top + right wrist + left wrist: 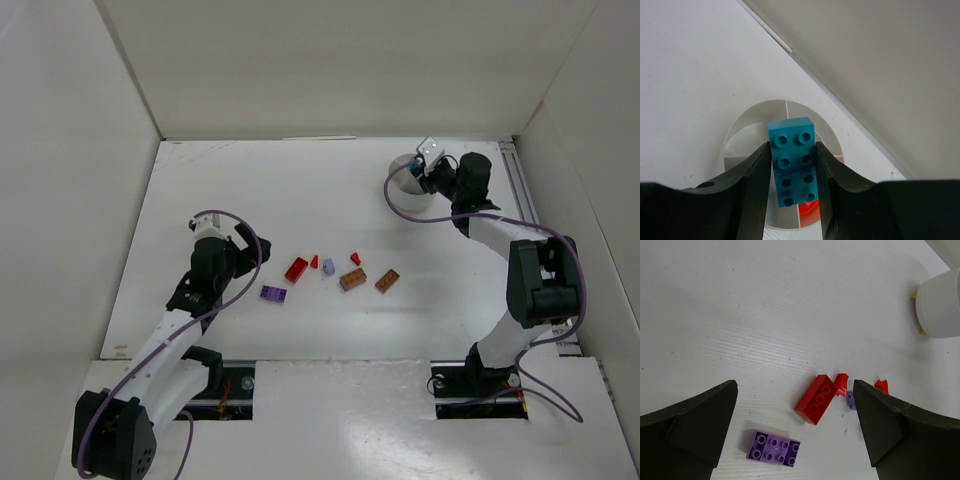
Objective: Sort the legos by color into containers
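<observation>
My right gripper is shut on a teal brick, held studs toward the camera above the round white tub and its wedge-shaped containers. A red piece lies in one wedge below the brick. From above, the right gripper hovers over the tub at the back right. My left gripper stands open over loose legos: a purple brick, a red brick, a small red piece and a pale purple piece. Nothing is between its fingers.
More legos lie mid-table: another red piece, a brown brick and an orange brick. White walls enclose the table on the left, back and right. The left arm's cable loops above its wrist.
</observation>
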